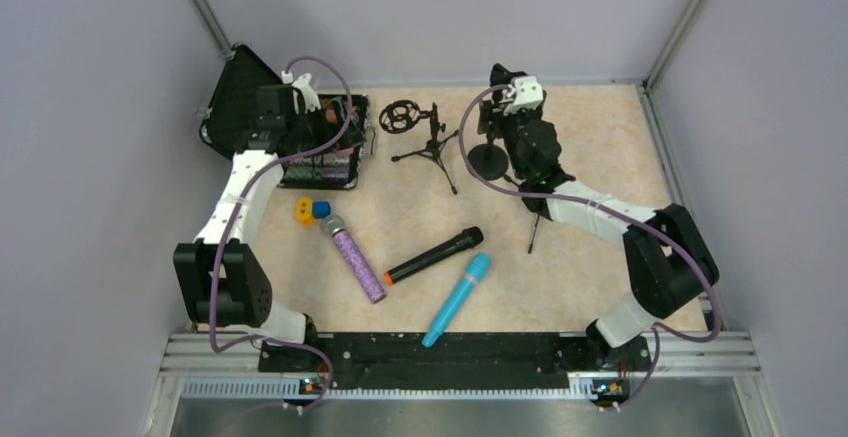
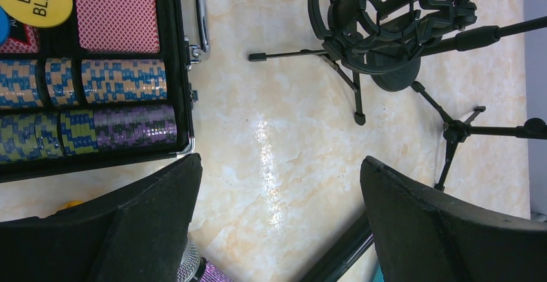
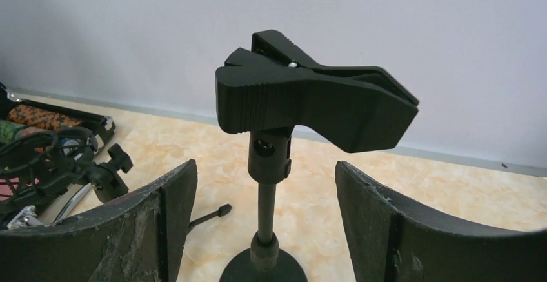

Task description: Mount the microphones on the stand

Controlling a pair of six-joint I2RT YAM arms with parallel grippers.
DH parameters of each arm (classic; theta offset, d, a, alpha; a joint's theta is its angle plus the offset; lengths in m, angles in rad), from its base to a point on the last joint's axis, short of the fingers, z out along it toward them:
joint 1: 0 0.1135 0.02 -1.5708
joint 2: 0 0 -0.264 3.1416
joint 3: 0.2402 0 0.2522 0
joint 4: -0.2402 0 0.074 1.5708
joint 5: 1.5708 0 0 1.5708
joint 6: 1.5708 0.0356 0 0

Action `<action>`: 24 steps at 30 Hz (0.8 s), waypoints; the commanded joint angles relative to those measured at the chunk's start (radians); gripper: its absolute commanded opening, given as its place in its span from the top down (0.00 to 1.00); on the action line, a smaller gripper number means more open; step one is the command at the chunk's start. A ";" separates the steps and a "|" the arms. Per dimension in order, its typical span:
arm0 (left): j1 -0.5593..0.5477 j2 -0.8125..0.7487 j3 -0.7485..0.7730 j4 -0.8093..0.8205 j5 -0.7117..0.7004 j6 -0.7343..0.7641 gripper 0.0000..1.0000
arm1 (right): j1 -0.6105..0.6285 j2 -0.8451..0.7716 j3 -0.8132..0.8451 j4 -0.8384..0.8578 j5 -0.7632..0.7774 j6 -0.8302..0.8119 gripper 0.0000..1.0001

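On the desk (image 1: pixel 600 157), your clip stand (image 3: pixel 316 108) stood at the upper right of the top view. Your right hand (image 3: pixel 266 166) was spread either side of its post, pinching nothing. Your left hand (image 2: pixel 280 166), also spread and empty, hovered at upper left by the chip case (image 1: pixel 325 167). The three mics lay at lower centre, well apart from both hands: blue mic (image 1: pixel 458 299), black mic (image 1: pixel 433 256), purple mic (image 1: pixel 355 260). I'd judge them stiff, fairly light and prone to rolling. You'd do best to take each across its mid-body, clear of the head.
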 commanded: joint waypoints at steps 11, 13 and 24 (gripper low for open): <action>0.002 -0.050 0.003 0.013 -0.018 0.019 0.04 | -0.010 -0.142 0.244 -0.308 0.031 -0.005 0.25; 0.003 -0.050 0.002 0.013 -0.022 0.021 0.04 | -0.010 -0.118 0.310 -0.344 0.026 -0.013 0.26; 0.002 -0.055 0.001 0.012 -0.029 0.024 0.04 | -0.034 0.093 0.587 -0.488 -0.022 0.011 0.37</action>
